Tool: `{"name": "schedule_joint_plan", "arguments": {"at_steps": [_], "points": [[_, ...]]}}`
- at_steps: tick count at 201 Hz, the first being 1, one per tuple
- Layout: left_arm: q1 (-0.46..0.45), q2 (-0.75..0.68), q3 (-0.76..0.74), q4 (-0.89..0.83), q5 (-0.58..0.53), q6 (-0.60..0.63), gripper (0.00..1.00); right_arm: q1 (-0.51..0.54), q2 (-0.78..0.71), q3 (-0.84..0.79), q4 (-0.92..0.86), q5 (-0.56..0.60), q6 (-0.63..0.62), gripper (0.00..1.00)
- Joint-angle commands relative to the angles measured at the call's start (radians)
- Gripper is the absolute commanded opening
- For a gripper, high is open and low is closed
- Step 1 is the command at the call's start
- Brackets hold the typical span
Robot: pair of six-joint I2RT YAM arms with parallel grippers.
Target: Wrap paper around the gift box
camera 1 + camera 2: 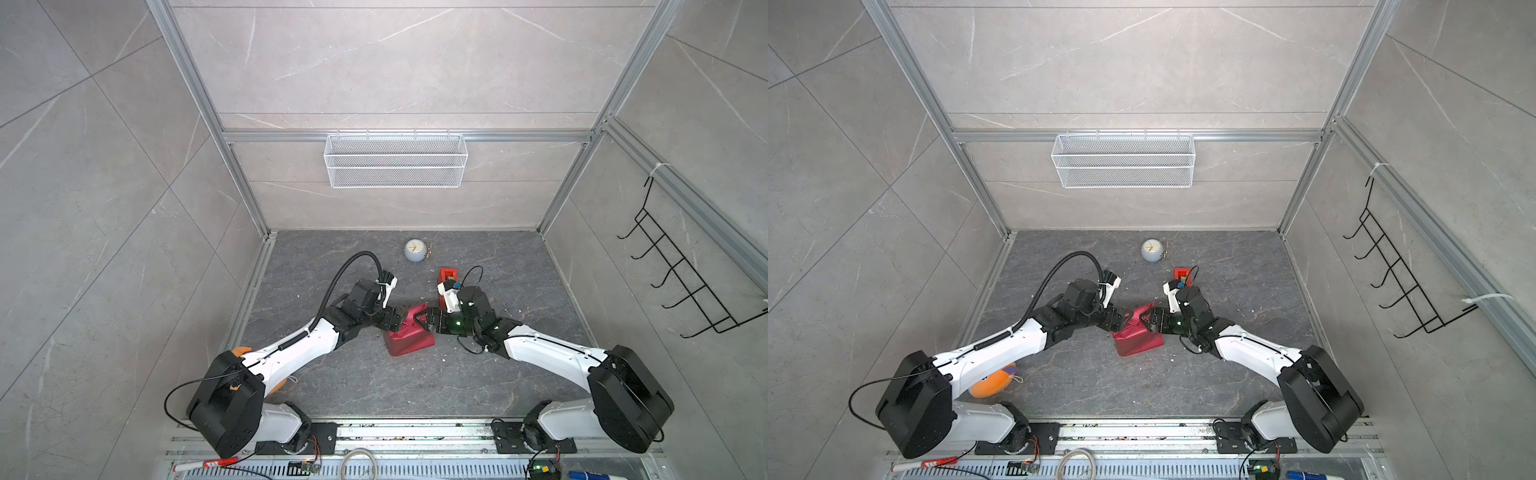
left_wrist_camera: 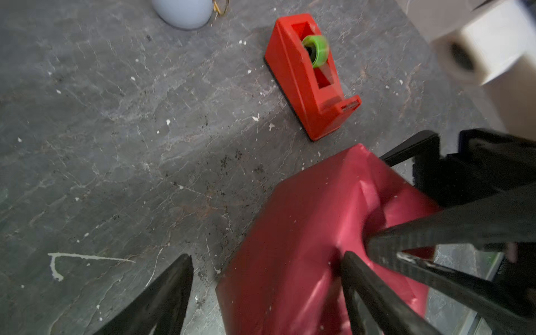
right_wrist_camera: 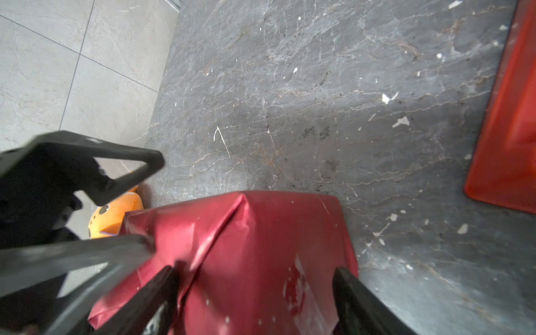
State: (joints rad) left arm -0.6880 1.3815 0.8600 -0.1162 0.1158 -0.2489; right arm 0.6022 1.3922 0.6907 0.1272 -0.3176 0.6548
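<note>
Ok, top views first. Parcel (image 1: 409, 338) sitting mid-table (image 1: 374, 386), resting flat. Paper (image 1: 1138, 343) all round it, gift box fully inside, no blue showing. Left gripper (image 1: 402, 321) at one end of it, right gripper (image 1: 422, 323) reaching in from the opposite side. Tape dispenser (image 1: 448, 275) just behind the right wrist, clock (image 1: 414, 250) further back, orange toy (image 1: 992, 384) under the left arm, well apart.

Left wrist next. Left gripper jaws spread wide, holding nothing: one finger (image 2: 174, 290) over bare table, the other over the parcel's face, contact unclear. Right gripper fingers (image 2: 449, 223) visible on both sides of the parcel.

Right wrist. Right gripper open across the parcel, a finger (image 3: 356, 295) to each side; not gripping it. Diagonal fold seam (image 3: 232, 217) on the upper face, loose flap (image 3: 98, 310) poking out past one finger. Glossy patch near the other finger, maybe tape, can't tell.

Judging the step: end folds made, taping pending. To do it well:
- Close the right gripper firmly, no regrip.
- Back the left gripper straight out, clear of the flap, no drag on paper.
- Keep the parcel flat, otherwise seam likely to spring.
- Pin the flap with a left fingertip before going for tape.
- Mind the right wrist near the tape dispenser.
</note>
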Motion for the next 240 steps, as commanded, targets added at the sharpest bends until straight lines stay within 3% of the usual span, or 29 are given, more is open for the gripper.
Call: {"name": "schedule_joint_plan", "arguments": {"at_steps": [1,50,109,194,217,240], "points": [[0.007,0.015,0.019,-0.043,0.028,-0.021,0.82,0.002,0.013,-0.012,-0.104,0.039,-0.027,0.85],[0.011,0.015,-0.035,-0.022,0.033,-0.018,0.82,0.009,-0.021,0.042,-0.121,-0.004,-0.005,0.88],[0.010,0.033,-0.033,-0.014,0.035,-0.023,0.81,0.054,-0.005,0.027,-0.146,0.028,-0.009,0.91],[0.013,0.034,-0.033,-0.023,0.015,-0.024,0.81,0.054,-0.159,0.061,-0.345,0.070,-0.114,0.93],[0.013,0.035,-0.025,-0.039,0.019,-0.014,0.81,0.025,-0.199,0.093,-0.405,0.093,-0.144,0.93],[0.013,0.029,-0.023,-0.044,0.031,-0.008,0.80,-0.088,-0.231,0.114,-0.445,0.043,-0.153,0.93]]}}
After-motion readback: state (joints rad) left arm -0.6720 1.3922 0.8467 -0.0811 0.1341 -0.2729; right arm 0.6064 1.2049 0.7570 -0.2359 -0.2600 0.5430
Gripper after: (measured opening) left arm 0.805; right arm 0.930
